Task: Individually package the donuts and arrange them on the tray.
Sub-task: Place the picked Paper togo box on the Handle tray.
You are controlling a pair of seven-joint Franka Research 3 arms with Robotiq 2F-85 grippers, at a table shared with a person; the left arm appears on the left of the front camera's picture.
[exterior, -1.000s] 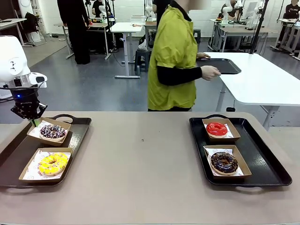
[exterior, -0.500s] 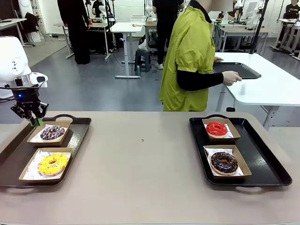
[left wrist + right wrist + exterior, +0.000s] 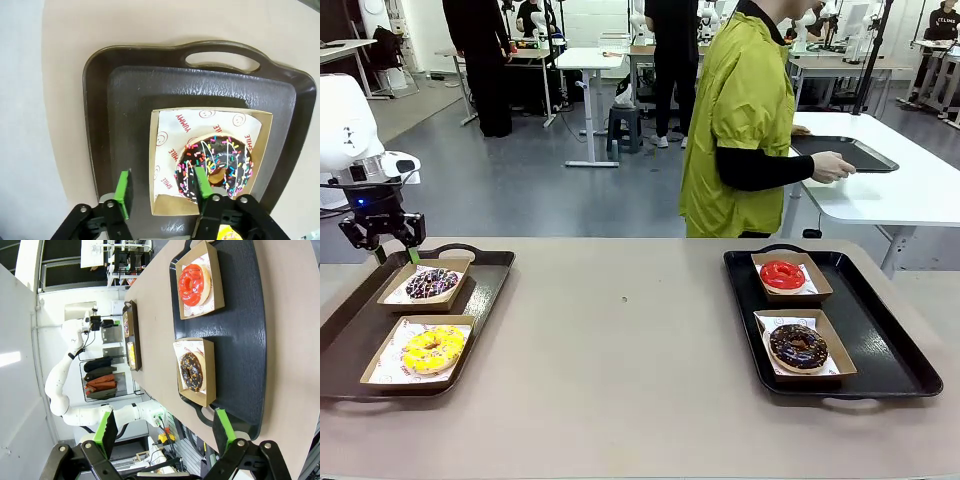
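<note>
On the left tray point(image 3: 350, 345) two donuts lie in shallow cardboard boxes: a dark purple one with sprinkles point(image 3: 432, 283) at the back and a yellow one point(image 3: 433, 348) in front. My left gripper point(image 3: 395, 252) hangs open just above the back box's far left corner, touching nothing. The left wrist view looks down on that donut point(image 3: 215, 167) in its box point(image 3: 162, 200), whose edge lies below the gap of the left gripper point(image 3: 162, 190). The right tray point(image 3: 890, 340) holds a red donut point(image 3: 782, 274) and a chocolate donut point(image 3: 798, 346), each boxed. My right gripper point(image 3: 165, 430) is open off to the side of that tray.
The tan tabletop point(image 3: 620, 360) lies bare between the two trays. Beyond the far edge a person in a yellow-green top point(image 3: 745, 120) holds a black tray point(image 3: 845, 152) on a white table. Other tables and people stand farther back.
My left gripper let go of the purple donut's box corner, opened and rose a little; the box settled flat. The person walked to the right with the black tray.
</note>
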